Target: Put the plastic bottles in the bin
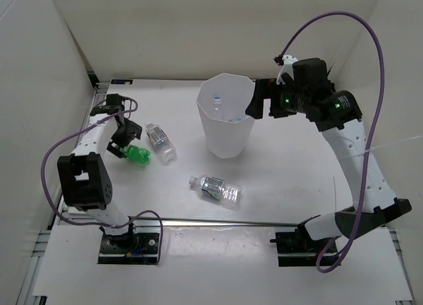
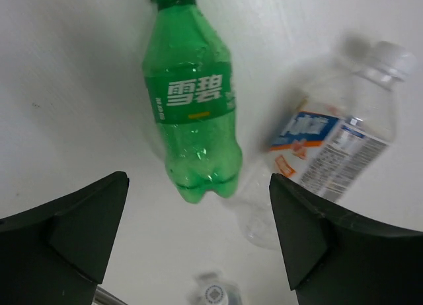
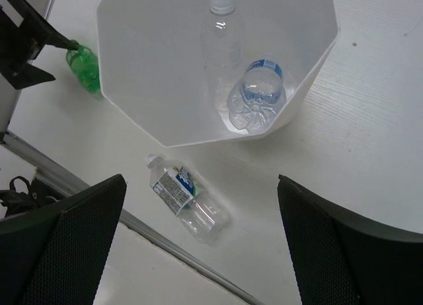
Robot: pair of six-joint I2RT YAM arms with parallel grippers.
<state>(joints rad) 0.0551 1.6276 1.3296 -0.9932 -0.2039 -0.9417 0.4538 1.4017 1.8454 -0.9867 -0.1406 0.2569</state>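
Plastic bottles: found two inside the bin [image 1: 227, 130] and three lying on their sides on the table [image 1: 297, 179]. Learned the bin's contents chiefly from the right wrist view, looking down past the faceted rim: counted one clear bottle [image 3: 221, 34] leaning against the far wall, blue-and-white cap uppermost, and a second clear bottle [image 3: 259, 97] beside it, ribbed base turned toward the camera. Caught only a cap and a glimpse of clear plastic in there from the top external view. Read the printing solely from the left wrist view: white characters on the green bottle [image 2: 193, 107], and a blue and orange label on the clear white-capped bottle [image 2: 330, 146] just beside it. Could not settle whether those two touched. Placed that pair left of the bin from above, and the third clear bottle [image 1: 217, 189] nearer the arms, in front of the bin. Found the left gripper [image 2: 198, 216] spread wide and empty, hanging over the green bottle. Found the right gripper [image 3: 198, 245] likewise parted, holding nothing, up at the bin's right rim.
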